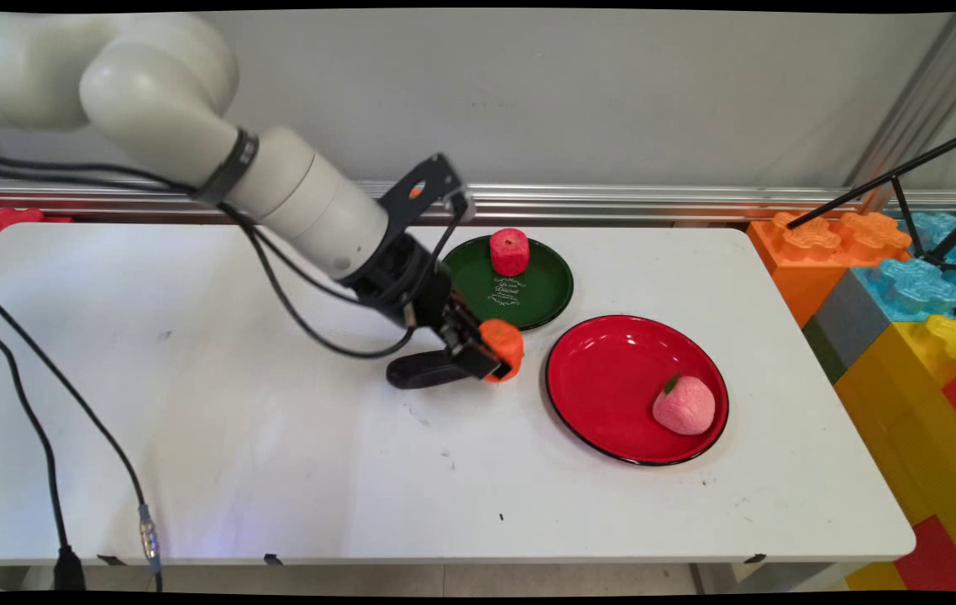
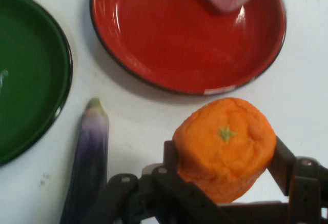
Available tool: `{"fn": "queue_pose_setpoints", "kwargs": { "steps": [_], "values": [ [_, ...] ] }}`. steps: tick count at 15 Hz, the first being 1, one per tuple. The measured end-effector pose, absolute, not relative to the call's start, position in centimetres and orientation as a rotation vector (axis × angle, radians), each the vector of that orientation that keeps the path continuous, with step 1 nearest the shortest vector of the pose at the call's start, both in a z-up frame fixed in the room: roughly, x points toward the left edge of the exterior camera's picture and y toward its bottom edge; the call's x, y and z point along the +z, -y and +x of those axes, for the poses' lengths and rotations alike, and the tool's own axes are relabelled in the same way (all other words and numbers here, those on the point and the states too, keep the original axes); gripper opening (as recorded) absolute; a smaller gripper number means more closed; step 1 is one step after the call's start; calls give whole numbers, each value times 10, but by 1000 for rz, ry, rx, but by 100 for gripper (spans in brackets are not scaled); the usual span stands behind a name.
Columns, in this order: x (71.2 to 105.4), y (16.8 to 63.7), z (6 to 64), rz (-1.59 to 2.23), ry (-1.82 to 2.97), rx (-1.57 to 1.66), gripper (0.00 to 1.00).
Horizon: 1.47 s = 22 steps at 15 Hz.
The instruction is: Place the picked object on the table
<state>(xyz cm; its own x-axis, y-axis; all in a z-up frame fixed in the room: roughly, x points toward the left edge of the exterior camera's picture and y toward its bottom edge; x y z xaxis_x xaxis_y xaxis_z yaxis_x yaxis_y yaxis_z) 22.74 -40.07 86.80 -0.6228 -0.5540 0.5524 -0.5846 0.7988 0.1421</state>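
- While the gripper (image 1: 496,357) clenches the orange (image 2: 224,147), it hangs well above the table (image 1: 192,403), between green plate (image 1: 545,294) and red plate (image 1: 612,378).
- Eggplant (image 2: 89,157) lies just beside.
- Peach (image 1: 684,405) sits on red.

Squashy orange toy fruit (image 2: 224,147), green star on top, clamped above the table.

Robotics lab or test bench. Evidence: a white arm (image 1: 192,143) trailing black cables (image 1: 33,403) over a bare white table (image 1: 276,470); aluminium rail (image 1: 612,202) along the plain far wall; tripod legs (image 1: 906,193) at far right; oversized foam blocks (image 1: 906,319) stacked right; toy foods on plates (image 1: 612,370).
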Motion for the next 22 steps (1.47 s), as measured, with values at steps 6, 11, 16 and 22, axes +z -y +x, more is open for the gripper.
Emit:
{"fn": "queue_pose_setpoints", "kwargs": {
  "steps": [6,11,16,22],
  "values": [
    [811,392,241,772,2468,40,0],
    [782,389,246,714,2493,35,0],
    [768,384,250,662,2510,40,0],
    [757,382,251,621,2522,41,0]
  ]
}}
